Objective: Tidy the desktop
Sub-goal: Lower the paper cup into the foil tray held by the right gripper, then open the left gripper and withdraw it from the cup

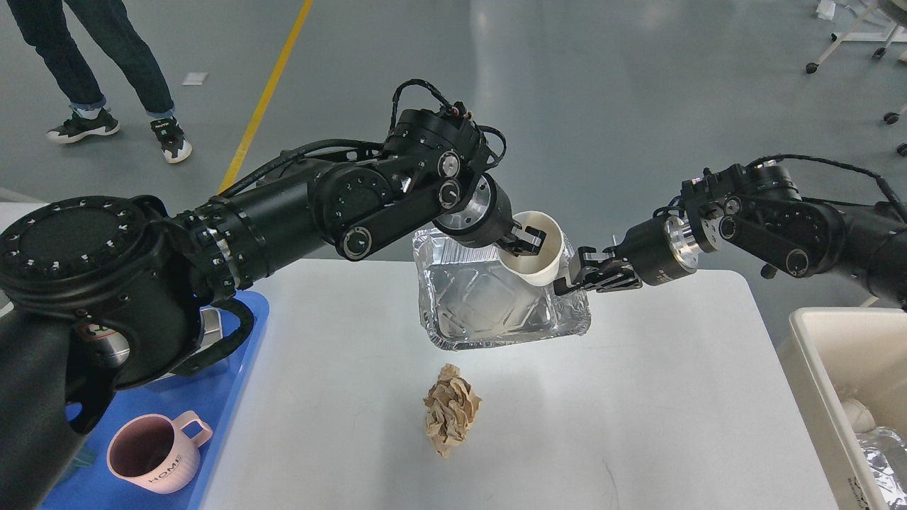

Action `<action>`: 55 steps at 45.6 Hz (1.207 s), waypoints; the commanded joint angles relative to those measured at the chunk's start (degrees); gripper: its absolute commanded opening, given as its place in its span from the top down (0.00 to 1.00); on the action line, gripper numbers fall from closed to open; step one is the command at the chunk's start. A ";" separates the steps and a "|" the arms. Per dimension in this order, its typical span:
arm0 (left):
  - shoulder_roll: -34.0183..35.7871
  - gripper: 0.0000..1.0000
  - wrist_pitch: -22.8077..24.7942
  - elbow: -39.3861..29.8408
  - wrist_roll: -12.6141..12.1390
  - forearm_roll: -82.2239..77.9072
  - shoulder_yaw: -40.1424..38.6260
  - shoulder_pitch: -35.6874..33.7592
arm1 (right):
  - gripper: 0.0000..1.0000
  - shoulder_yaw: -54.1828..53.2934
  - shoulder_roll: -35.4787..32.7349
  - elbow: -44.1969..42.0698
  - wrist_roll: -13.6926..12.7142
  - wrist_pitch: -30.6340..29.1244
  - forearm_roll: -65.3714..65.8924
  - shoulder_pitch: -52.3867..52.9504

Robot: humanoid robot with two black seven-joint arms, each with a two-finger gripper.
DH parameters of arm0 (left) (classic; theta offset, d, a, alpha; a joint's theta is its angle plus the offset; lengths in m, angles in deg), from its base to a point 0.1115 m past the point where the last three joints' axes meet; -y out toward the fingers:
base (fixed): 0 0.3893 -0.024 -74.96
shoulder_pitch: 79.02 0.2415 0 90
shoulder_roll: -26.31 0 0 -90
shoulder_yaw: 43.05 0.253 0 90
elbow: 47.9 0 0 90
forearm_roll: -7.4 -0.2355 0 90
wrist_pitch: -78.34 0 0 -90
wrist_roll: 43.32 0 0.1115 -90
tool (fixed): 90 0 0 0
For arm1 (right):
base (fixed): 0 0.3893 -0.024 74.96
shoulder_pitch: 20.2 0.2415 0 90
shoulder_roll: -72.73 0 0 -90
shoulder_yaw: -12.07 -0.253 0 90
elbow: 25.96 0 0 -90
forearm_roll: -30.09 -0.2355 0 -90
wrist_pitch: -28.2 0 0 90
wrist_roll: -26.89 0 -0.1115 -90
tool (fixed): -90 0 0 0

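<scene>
**Cup and foil tray held above the table**

Left tool (524, 242) clenched on the rim of a white paper cup (536, 255), one finger inside the mouth, one outside; cup tilted, mouth facing up and toward the camera, held in the air over the far middle of the table (638, 397). Right tool (575, 278) comes in from the right, fingers closed on the right rim of a foil tray (489, 308); tray tipped so its open side faces the camera; whether its lower edge touches the table cannot be told. Cup overlaps the tray's upper right corner; contact between them unclear.

White table fills the lower centre of the view; a crumpled brown paper ball (451, 409) lies on it, near of the tray and apart from it. At the left edge, a blue tray (234, 382) carries a pink mug (152, 453) marked HOME and a metal box (205, 326), mostly hidden behind the left arm. At the right edge, a cream bin (815, 368) with foil and something white inside.
</scene>
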 commanded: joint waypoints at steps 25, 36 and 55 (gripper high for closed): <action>-0.47 0.03 -2.20 6.70 -0.49 16.19 -0.77 -5.71 | 1.00 0.00 -0.35 0.20 0.05 -0.04 -0.01 0.03; 1.02 0.03 -7.20 8.55 -0.49 25.15 -0.77 -8.26 | 1.00 0.00 -0.35 0.20 -0.04 0.05 0.08 0.03; 14.73 0.03 -18.55 8.55 23.20 25.51 -0.86 3.69 | 1.00 0.00 0.00 -0.15 -0.04 0.23 0.08 0.12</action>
